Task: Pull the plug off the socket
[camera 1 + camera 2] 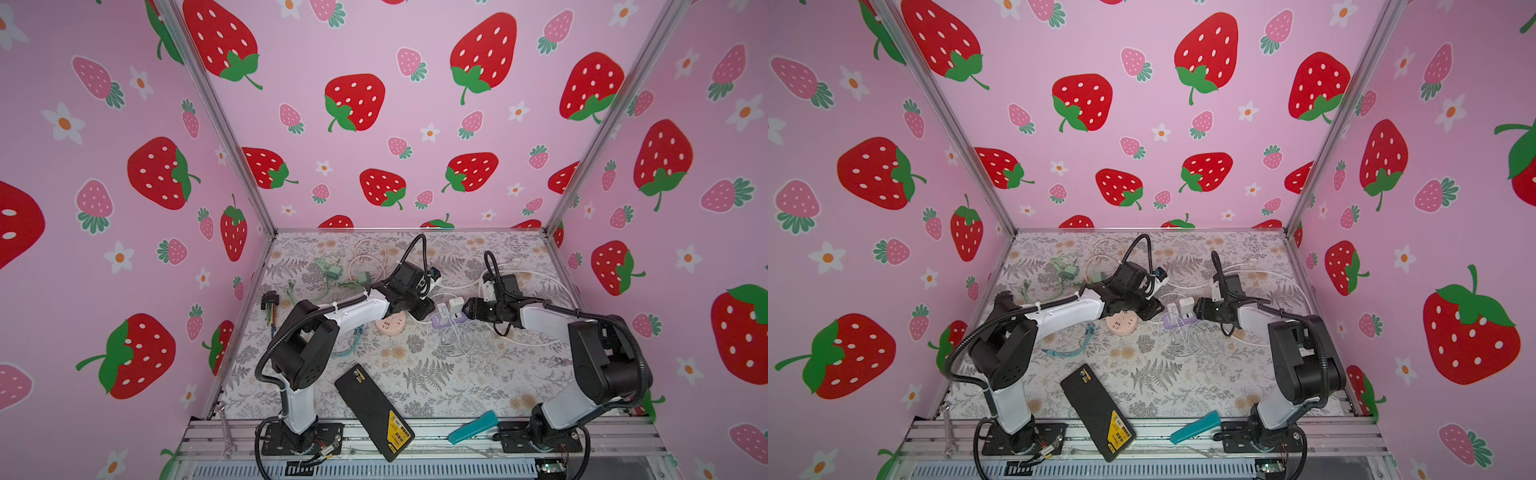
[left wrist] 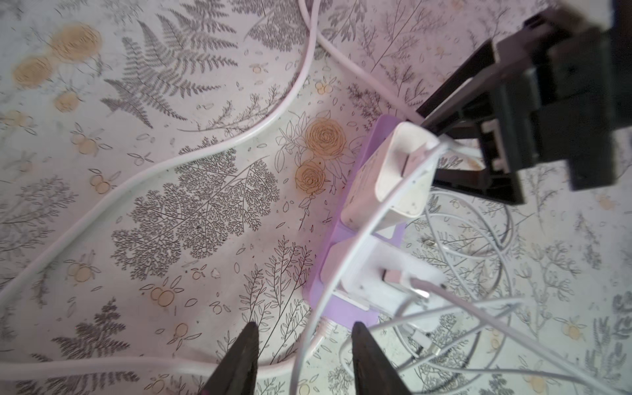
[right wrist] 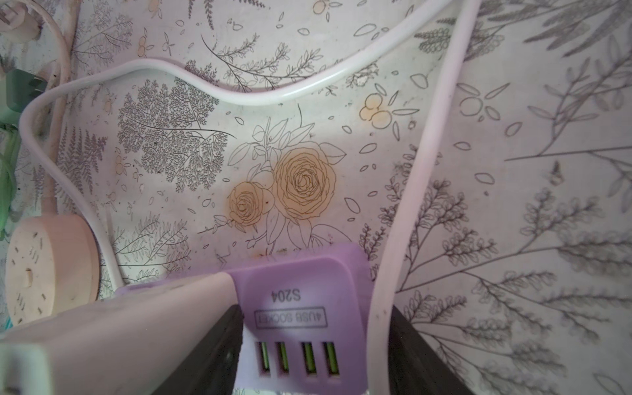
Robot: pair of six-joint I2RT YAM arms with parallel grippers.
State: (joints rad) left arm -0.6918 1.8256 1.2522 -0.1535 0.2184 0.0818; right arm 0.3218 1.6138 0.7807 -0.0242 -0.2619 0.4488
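In both top views, a slab-shaped lilac plastic socket point(image 1: 448, 322) is lying mid-desk point(image 1: 478, 386) on the fern-printed cover. Two smooth white cuboid plugs point(image 1: 456, 305) are standing seated in it, and thin white cables point(image 1: 457, 345) are looping beside it.

In the left wrist view, the left claw point(image 2: 303, 326) is standing partly open and empty, its tips just short of the socket's end.

In the right wrist view, the right claw point(image 3: 314, 307) is straddling the socket's USB end, with a thick white cord point(image 3: 410, 171) running between one finger and the socket.
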